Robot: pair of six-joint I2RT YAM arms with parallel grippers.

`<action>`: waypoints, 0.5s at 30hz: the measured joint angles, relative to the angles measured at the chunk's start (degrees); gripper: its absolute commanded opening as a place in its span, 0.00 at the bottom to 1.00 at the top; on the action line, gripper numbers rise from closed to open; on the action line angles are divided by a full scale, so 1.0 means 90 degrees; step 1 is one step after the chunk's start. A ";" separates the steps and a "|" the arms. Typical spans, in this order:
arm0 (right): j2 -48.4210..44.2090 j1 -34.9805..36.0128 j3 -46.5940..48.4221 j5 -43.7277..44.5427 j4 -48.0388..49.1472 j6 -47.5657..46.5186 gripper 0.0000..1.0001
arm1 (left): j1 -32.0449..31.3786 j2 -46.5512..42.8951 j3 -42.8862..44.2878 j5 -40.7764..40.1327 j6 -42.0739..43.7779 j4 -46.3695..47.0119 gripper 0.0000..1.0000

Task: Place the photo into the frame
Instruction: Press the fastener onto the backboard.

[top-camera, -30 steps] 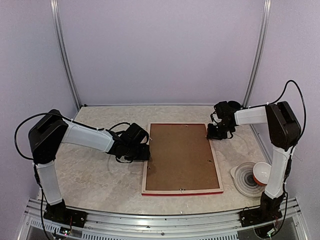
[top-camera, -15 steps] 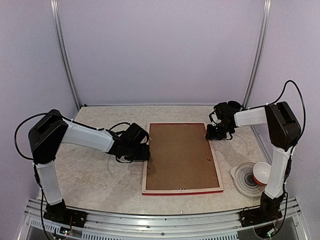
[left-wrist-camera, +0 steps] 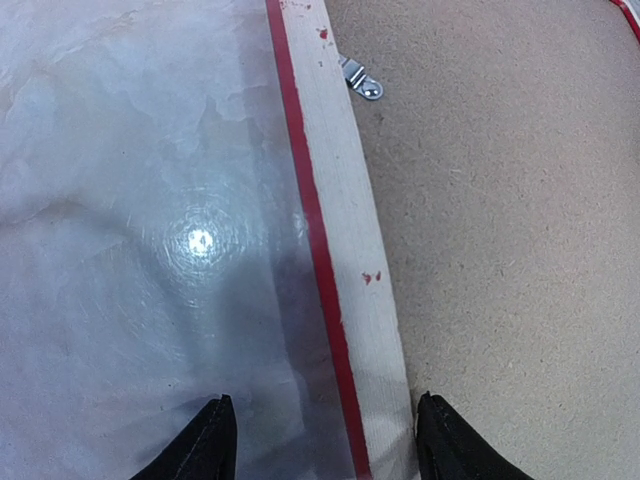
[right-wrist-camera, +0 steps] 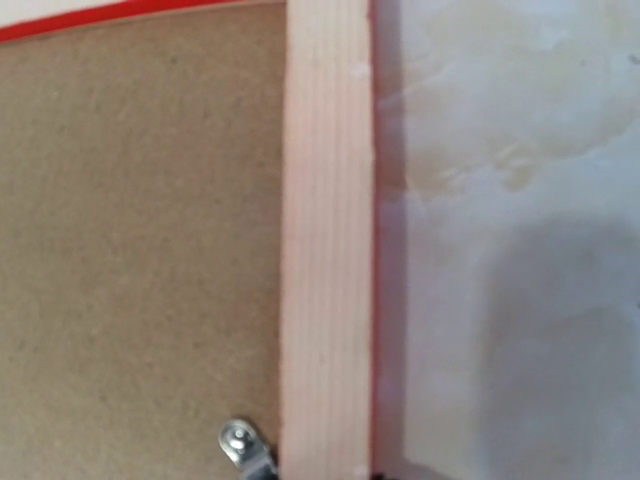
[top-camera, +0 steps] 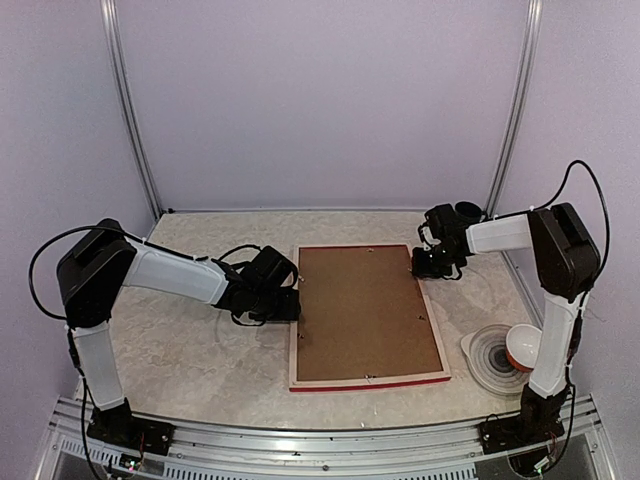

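The frame (top-camera: 296,345) lies face down on the table, its pale wood back up and a red edge along the near side. A brown backing board (top-camera: 362,310) fills it. The photo is not in view. My left gripper (top-camera: 292,305) is low at the frame's left rail. In the left wrist view its jaws (left-wrist-camera: 327,440) stand open astride the rail (left-wrist-camera: 350,250), one finger over the table, the other at the board's edge. My right gripper (top-camera: 430,264) is at the right rail (right-wrist-camera: 325,250) near the far corner, and its fingers barely show.
A red and white bowl (top-camera: 522,345) sits on a stack of grey plates (top-camera: 486,360) at the near right. Small metal tabs (left-wrist-camera: 362,80) (right-wrist-camera: 243,445) stick out over the backing board. Purple walls close in the table on three sides.
The frame's near end has swung slightly to the right. My right gripper has shifted a little along the frame's far right corner. The left arm has stayed put.
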 measured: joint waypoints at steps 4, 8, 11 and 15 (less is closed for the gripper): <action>0.0002 0.0000 0.0000 -0.0046 0.0027 -0.0010 0.31 | 0.0000 0.0000 0.0000 -0.0002 0.0015 -0.0002 0.61; 0.0005 0.0000 0.0002 -0.0187 0.0044 -0.0034 0.34 | 0.0000 0.0000 0.0002 -0.0005 0.0015 -0.0005 0.61; 0.0058 0.0000 0.0087 -0.0245 -0.0002 -0.0036 0.33 | 0.0000 0.0000 0.0002 -0.0005 0.0017 -0.0007 0.61; 0.0206 -0.0002 0.0335 -0.0243 -0.0163 -0.0058 0.31 | 0.0000 0.0000 0.0002 -0.0010 0.0017 -0.0010 0.61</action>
